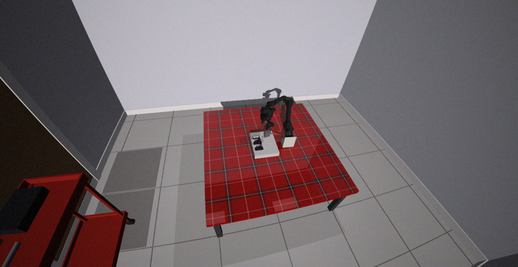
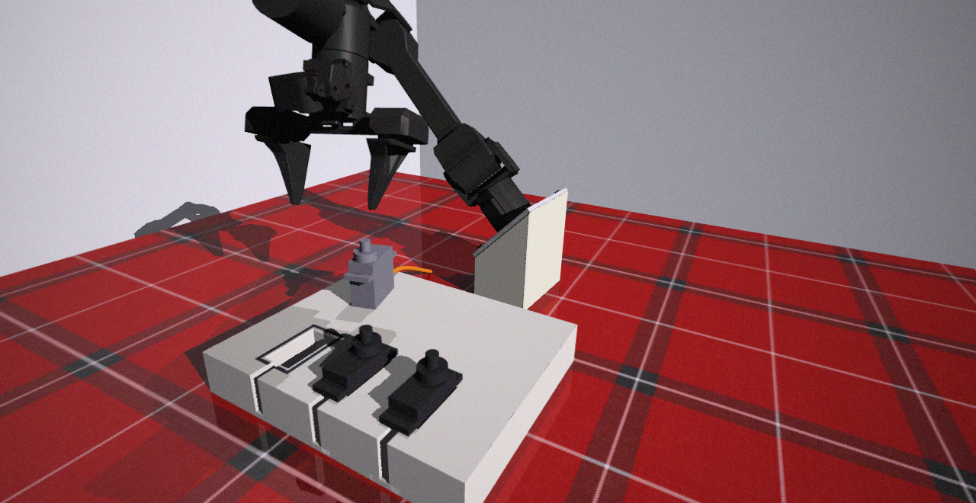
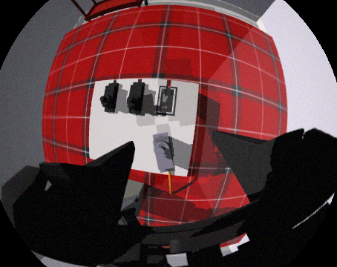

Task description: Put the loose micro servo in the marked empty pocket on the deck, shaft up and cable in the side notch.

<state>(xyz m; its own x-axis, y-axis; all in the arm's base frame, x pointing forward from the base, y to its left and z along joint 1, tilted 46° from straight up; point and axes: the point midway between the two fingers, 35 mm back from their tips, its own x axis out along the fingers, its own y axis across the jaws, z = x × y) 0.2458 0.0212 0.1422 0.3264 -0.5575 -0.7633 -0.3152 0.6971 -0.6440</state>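
Note:
The loose grey micro servo [image 1: 267,133] [image 2: 368,278] [image 3: 164,150] stands upright at the back edge of the white deck [image 1: 269,151] [image 2: 491,343] [image 3: 109,139]. Its shaft points up and its orange cable [image 2: 416,269] [image 3: 168,182] trails off behind it. The marked empty pocket [image 2: 285,344] [image 3: 159,100] is a black-outlined slot at the deck's front left, with a notch running to the front face. My gripper [image 1: 268,126] [image 2: 334,203] [image 3: 174,139] is open and empty. It points down, well above the servo and a little behind it.
Two black servos [image 2: 354,360] [image 2: 419,391] [image 3: 137,96] [image 3: 110,96] sit in the pockets beside the marked one. The arm's white base block [image 1: 289,141] [image 2: 542,248] stands just behind the deck's right side. A red cart [image 1: 54,211] stands on the floor, far off the table.

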